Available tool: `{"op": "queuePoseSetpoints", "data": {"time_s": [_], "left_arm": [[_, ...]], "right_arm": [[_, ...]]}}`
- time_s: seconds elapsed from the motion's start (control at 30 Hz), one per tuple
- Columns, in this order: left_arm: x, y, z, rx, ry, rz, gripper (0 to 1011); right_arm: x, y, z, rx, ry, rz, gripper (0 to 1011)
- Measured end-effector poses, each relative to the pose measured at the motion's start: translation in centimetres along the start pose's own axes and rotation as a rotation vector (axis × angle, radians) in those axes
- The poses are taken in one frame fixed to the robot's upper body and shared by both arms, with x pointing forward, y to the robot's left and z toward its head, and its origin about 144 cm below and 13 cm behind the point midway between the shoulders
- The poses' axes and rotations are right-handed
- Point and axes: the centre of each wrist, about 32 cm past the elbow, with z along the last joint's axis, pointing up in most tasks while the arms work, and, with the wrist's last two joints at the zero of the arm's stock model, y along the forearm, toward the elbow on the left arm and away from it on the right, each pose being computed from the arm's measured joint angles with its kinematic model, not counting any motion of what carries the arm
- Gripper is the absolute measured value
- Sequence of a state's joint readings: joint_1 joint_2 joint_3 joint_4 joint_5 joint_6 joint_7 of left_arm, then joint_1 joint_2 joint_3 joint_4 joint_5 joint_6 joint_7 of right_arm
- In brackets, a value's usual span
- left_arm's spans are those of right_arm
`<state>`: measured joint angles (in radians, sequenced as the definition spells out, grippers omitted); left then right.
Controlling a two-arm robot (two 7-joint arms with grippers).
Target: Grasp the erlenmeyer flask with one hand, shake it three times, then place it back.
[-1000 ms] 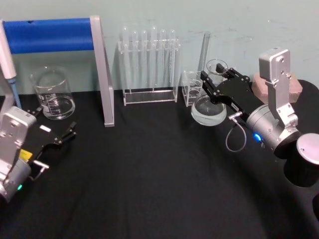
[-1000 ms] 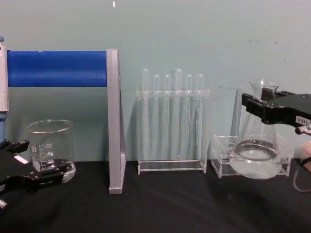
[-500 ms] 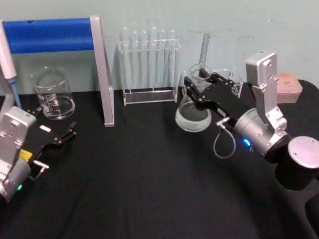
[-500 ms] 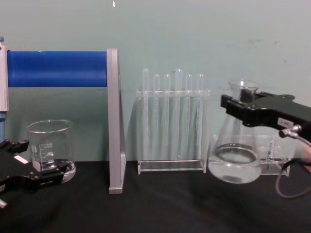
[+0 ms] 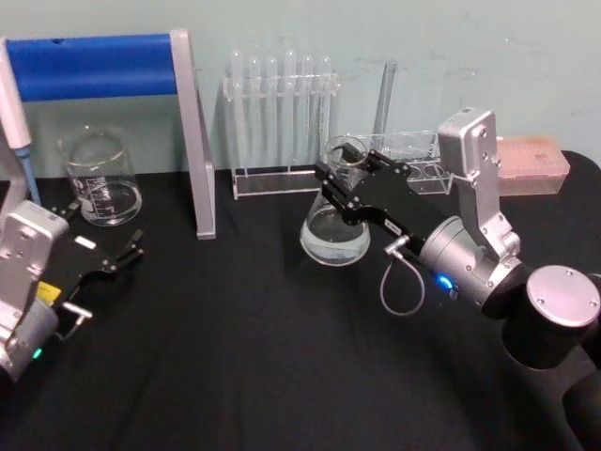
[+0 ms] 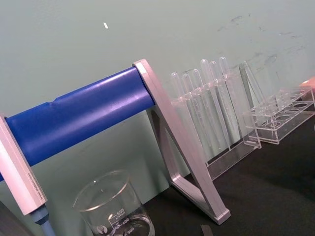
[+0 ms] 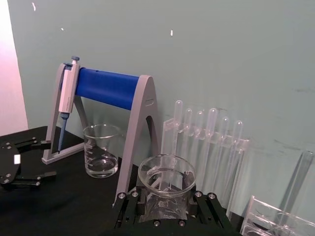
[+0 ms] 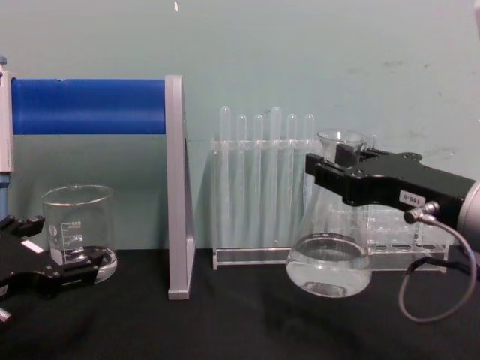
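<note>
A: Holding what, right gripper (image 5: 343, 178)?
B: Jaws clamped on flask (image 5: 333, 230) neck; flask upright, liquid in base, just before tube rack (image 5: 282, 122).
A: Left gripper (image 5: 99, 233)?
B: Parked at table's left near beaker (image 5: 99, 178), jaws apart.

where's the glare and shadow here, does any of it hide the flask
Chest view: no glare hides the erlenmeyer flask, held at its neck by the right gripper; the grey stand throws a soft shadow on the wall. Right wrist view: a washed-out bright strip along one edge. Left wrist view: pale sheen on the blue roller. Head view: left gripper parked open.
</note>
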<state>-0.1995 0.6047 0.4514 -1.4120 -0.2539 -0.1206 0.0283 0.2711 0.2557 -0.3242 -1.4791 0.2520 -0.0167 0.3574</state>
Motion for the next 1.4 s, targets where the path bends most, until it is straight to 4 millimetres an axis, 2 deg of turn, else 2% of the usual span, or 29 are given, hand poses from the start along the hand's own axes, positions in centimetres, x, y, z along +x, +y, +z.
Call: {"op": "queuePoseSetpoints", "data": {"time_s": [0.87, 1.4], "left_arm": [[0.0, 0.0, 0.0, 0.000, 0.000, 0.000, 1001], [0.0, 0.0, 0.0, 0.000, 0.000, 0.000, 1001]], "right_arm": [[-0.6, 0.1, -0.1, -0.004, 0.011, 0.026, 450], [-1.2, -0.1, -2.2, -0.049, 0.016, 0.048, 450]]}}
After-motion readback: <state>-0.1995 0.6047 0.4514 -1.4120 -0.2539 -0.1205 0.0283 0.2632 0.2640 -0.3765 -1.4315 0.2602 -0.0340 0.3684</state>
